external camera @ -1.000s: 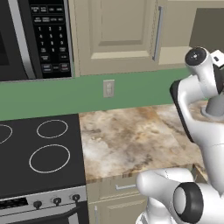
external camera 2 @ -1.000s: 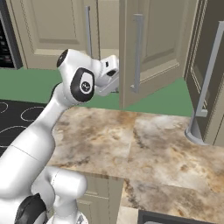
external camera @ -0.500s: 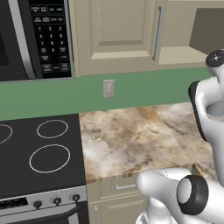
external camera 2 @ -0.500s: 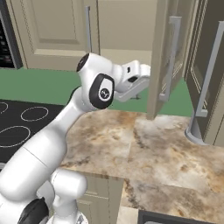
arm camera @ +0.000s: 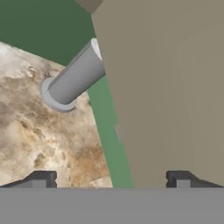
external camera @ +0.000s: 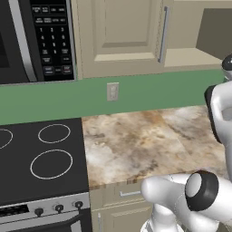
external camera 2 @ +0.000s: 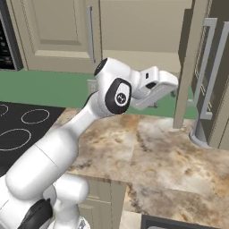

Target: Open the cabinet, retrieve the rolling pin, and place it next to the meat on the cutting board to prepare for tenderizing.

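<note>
A: Two doors on the cabinet (external camera 2: 58, 36). How did they stand?
B: Left door (external camera: 118, 34) was shut, w/ its long silver handle (external camera: 161, 34) on the right edge. Right door (external camera 2: 190, 62) was swung wide out, seen edge-on in the right base view, so the cabinet's inside showed pale and open.
A: And the fingers?
B: Spread wide, gripping nothing. In the hand view both dark tips sat far apart, one fingertip (arm camera: 40, 178) over the marbled table (external camera 2: 161, 156), the other before the beige door panel. The hand (external camera 2: 154, 87) hung above the table, near the open door's edge.
A: Anything else?
B: Grey post (arm camera: 74, 78) w/ a round base stood on the table, far right.
</note>
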